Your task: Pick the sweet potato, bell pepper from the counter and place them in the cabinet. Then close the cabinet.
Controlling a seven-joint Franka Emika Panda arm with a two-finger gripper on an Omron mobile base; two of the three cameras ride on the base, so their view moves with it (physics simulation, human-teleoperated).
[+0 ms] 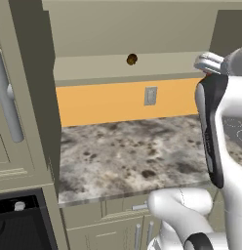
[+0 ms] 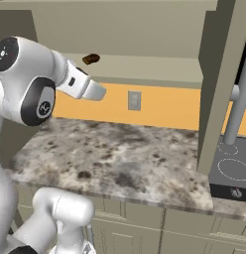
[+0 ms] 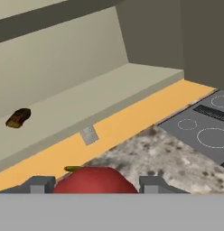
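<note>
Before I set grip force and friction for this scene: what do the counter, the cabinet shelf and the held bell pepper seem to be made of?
Counter: looks like polished stone, marble or granite, going by the mottled grey, white and brown pattern. Cabinet: matte, flat grey-beige, perhaps painted wood or laminate; no grain shows. Bell pepper, between the gripper's fingertips: smooth, even red skin, slightly glossy.

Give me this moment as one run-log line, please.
phase: carrying second item | gripper: shut on bell pepper | sweet potato: on shelf of cabinet | cabinet doors: open | counter: below
</note>
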